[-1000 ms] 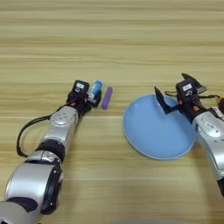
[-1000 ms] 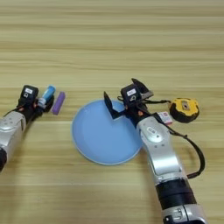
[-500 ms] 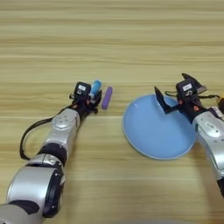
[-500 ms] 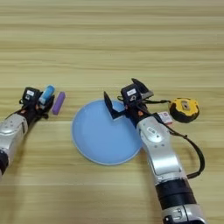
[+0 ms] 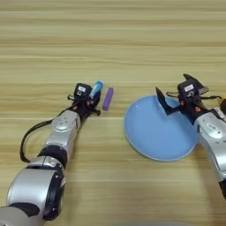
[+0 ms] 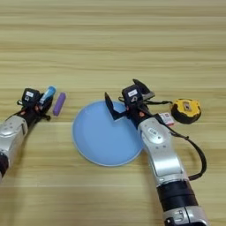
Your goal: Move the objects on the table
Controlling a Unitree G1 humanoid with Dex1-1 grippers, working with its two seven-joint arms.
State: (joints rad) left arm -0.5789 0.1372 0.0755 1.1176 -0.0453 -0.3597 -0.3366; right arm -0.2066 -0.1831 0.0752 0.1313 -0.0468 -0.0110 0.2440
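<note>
Wooden desk [image 5: 113, 39]: left tool [image 5: 92, 99] grips tube [image 5: 96, 88]; purple stick [image 5: 107, 98] at 3 o'clock risks knocking. Right tool [image 6: 128, 98] gapes over plate [image 6: 95, 141].

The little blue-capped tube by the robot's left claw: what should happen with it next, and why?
Probably the left gripper should lift the blue-capped tube it has closed on. Its fingers sit right at the tube, beside the purple stick, while the light-blue plate lies bare nearby. The right gripper hangs open over the plate's rim.

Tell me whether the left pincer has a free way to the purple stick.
Probably yes: the left pincer sits by the blue-capped tube, with the purple stick just beyond and only bare table between.
</note>
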